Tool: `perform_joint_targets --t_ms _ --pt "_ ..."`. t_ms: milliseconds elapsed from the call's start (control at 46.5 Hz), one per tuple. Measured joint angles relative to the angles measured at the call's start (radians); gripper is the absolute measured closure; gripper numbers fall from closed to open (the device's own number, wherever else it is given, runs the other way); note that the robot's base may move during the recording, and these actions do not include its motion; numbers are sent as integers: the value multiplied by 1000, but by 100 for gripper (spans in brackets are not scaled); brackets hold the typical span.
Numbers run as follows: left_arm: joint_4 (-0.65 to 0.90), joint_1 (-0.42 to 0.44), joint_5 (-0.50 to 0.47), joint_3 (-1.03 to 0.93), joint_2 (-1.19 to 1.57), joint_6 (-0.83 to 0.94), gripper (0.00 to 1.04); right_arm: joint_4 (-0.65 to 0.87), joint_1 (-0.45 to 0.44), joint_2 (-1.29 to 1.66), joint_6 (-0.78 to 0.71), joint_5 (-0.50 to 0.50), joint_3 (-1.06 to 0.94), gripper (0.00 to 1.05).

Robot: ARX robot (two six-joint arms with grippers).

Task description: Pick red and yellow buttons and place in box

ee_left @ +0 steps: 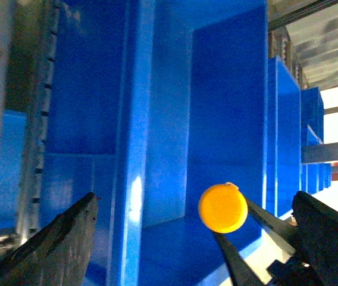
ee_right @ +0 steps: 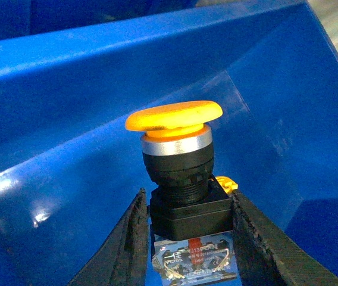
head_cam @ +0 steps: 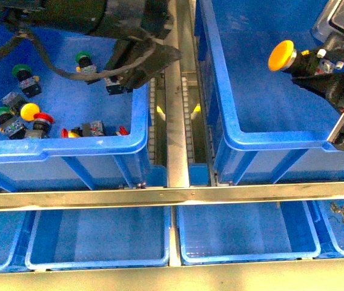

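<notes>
Right claw [ee_right: 187, 238] was pinching your yellow button [ee_right: 178, 152] by its black body, hanging over the box [head_cam: 232, 130] around 2 o'clock; next, you'd just let go.

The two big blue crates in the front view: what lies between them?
Between the left crate and the box, the front view shows a metal rail.

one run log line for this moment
right end effector: shut on yellow button | over box | left end effector: open, over left bin
</notes>
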Motion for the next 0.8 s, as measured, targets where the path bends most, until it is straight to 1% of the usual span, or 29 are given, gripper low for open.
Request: perform_joint_targets --t_ms 65,172,280,516,559,710,774,796 --pt "0 19 -11 -31 -26 19 9 -5 -15 -16 0 0 -11 73" --pt "0 48 -56 -84 -75 65 8 -13 -38 -47 0 1 -26 73" --pt "-15 79 -145 -165 -166 154 8 -29 -67 -84 1 11 -40 73" --pt "-32 153 -262 -350 -360 298 8 -60 -113 -158 29 35 -60 73" --pt "-35 170 -296 -393 -400 333 8 -60 -122 -172 43 47 -61 73" --pt "-95 237 -316 -536 -546 398 8 -58 -138 -221 119 104 -72 73" --pt "-98 282 -362 -617 -620 444 8 -51 -140 -249 174 134 -87 73" --pt "-29 298 -399 -661 -620 492 11 -48 -140 -263 204 151 -95 73"
